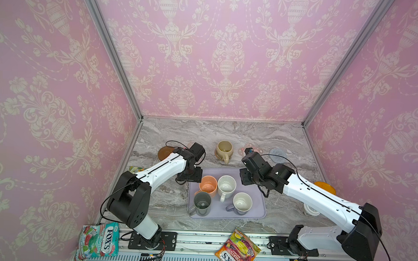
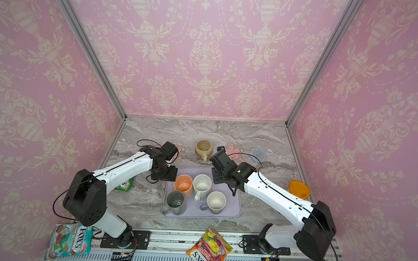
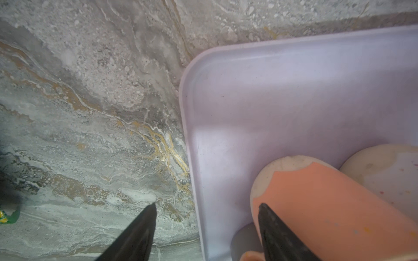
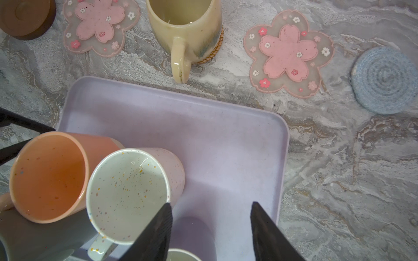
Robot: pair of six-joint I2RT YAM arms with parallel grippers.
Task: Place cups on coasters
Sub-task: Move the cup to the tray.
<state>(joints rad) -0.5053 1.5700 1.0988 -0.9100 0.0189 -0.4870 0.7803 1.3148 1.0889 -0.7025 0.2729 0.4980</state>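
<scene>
Rattan coaster mostly hidden under beige mug; brown coaster cropped

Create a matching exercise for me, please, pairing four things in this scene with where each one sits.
Things:
1. beige mug
2. peach mug
3. blue knitted coaster
4. FOX'S fruits bag

Places:
A. on the lavender tray
B. at the front, on the metal rail
C. on the rattan coaster
D. on the marble table, with no cup on it

Pairs: 1-C, 2-A, 3-D, 4-B.
</scene>
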